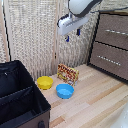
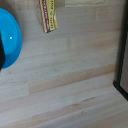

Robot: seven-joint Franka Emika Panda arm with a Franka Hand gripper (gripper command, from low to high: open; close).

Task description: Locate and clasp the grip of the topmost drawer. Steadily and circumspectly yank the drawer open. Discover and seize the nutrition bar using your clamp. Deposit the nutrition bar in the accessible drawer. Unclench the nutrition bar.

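My gripper point(image 1: 72, 35) hangs high in the air on the white arm, its dark fingers apart and empty. It is well to the exterior view's left of the dark brown dresser. The top drawer point(image 1: 114, 26) looks shut, and its silver bar handle point(image 1: 118, 32) is untouched. The nutrition bar point(image 1: 68, 74), a red and yellow printed packet, stands on the wooden floor against the screen, below the gripper. It also shows in the wrist view point(image 2: 49, 15). A dark finger tip can be made out at the wrist view's left edge.
A yellow bowl point(image 1: 44, 82) and a blue bowl point(image 1: 64, 91) sit on the floor in front of the packet; the blue bowl also shows in the wrist view point(image 2: 10, 42). A black case point(image 1: 20, 97) stands at the exterior view's left. A lower drawer point(image 1: 107, 59) is shut. The dresser's dark edge point(image 2: 123, 55) shows too.
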